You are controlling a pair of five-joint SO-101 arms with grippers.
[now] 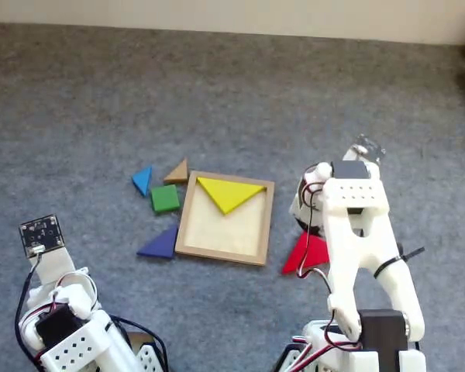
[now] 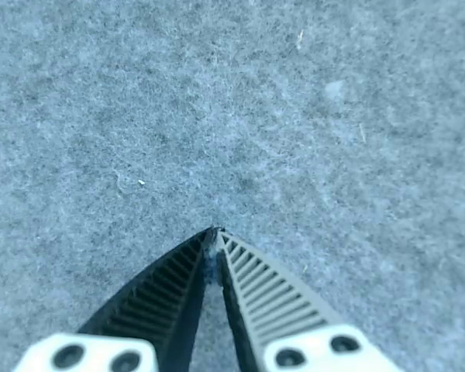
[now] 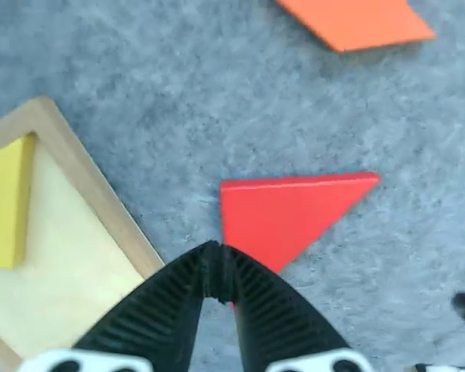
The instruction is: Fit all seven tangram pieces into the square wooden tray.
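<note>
We see the right gripper (image 3: 217,285) closed over the red triangle piece (image 3: 287,213) beside the square wooden tray (image 3: 93,182); left gripper (image 2: 215,240) closed above the grey tabletop (image 2: 217,93).

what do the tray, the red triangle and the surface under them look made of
Tray: seemingly bare pale wood, matte tan rim and lighter floor. Red triangle: likely painted wood, though plastic is possible; even colour, thick straight edge. Surface: grey felt or short-pile carpet, with fuzzy fibres.
</note>
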